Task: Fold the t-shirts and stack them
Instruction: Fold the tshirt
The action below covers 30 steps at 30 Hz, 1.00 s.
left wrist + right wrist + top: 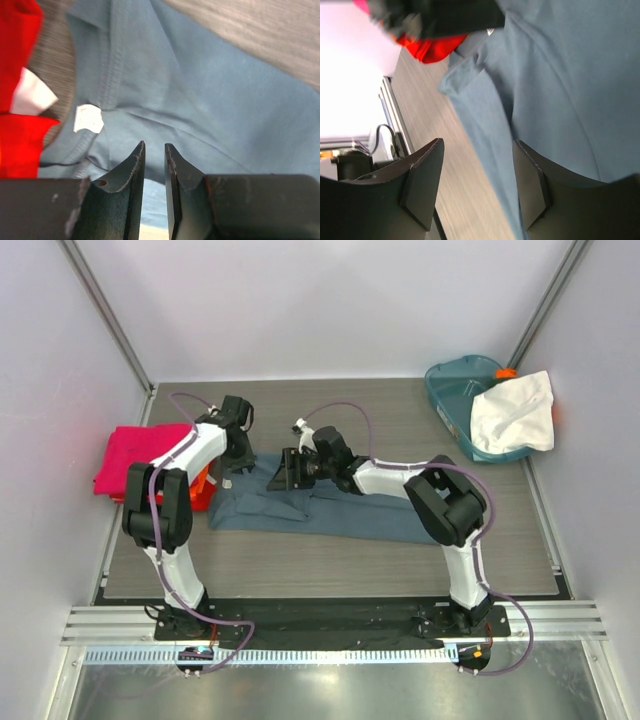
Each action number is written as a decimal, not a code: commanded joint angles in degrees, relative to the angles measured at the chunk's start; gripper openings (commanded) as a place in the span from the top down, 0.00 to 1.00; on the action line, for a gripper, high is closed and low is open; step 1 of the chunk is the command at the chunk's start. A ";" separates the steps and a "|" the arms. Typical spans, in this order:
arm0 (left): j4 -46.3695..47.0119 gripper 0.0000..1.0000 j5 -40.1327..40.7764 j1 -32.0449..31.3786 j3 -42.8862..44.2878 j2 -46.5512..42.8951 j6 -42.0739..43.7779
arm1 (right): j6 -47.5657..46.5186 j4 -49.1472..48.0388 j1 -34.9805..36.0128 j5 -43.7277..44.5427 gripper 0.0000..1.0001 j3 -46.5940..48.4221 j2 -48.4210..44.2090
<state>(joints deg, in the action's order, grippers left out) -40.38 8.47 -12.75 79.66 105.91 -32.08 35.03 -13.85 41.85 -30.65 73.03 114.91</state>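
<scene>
A slate blue-grey t-shirt (pixel 330 512) (pixel 200 90) (pixel 560 90) lies spread across the middle of the table. Its collar and white label (pixel 89 118) point left. My left gripper (pixel 235 445) (pixel 154 145) hovers over the collar end, its jaws a narrow gap apart with nothing between them. My right gripper (pixel 284 472) (pixel 478 141) stands open just above the shirt's edge, also holding nothing. A magenta pink t-shirt (pixel 130 455) and an orange-red one (pixel 204 490) (pixel 15 75) (pixel 432 47) lie at the left. A white t-shirt (pixel 512 412) hangs over the tub.
A teal plastic tub (pixel 458 380) stands at the back right corner. White walls close in the table on three sides. A metal rail (pixel 330 625) runs along the near edge by the arm bases.
</scene>
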 commanded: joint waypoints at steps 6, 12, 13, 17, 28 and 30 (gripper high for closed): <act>-3.21 0.77 -4.52 -0.69 4.36 5.79 0.52 | 6.63 -13.13 0.52 -3.19 0.37 7.47 9.71; -4.97 0.77 -2.76 -0.69 5.42 9.67 0.96 | 11.10 -19.27 1.83 -4.67 0.38 5.73 13.23; -5.06 0.78 -2.50 -0.61 5.42 10.02 0.96 | 11.81 -20.51 2.18 -5.11 0.38 5.02 13.14; -5.50 0.78 -1.44 -0.61 5.68 10.81 1.14 | 14.98 -25.52 4.20 -6.26 0.39 0.28 11.22; -6.03 0.77 -0.38 -0.60 6.74 11.43 1.49 | 17.89 -34.40 12.29 -5.91 0.40 -16.25 0.33; -5.94 0.77 -0.12 -0.52 6.65 10.73 1.66 | 18.06 -35.71 12.65 -5.82 0.40 -18.96 -1.61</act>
<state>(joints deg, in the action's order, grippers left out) -45.36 6.26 -13.43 85.27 116.42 -31.57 52.75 -43.27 53.39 -36.10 56.42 119.22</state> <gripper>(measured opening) 0.228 0.601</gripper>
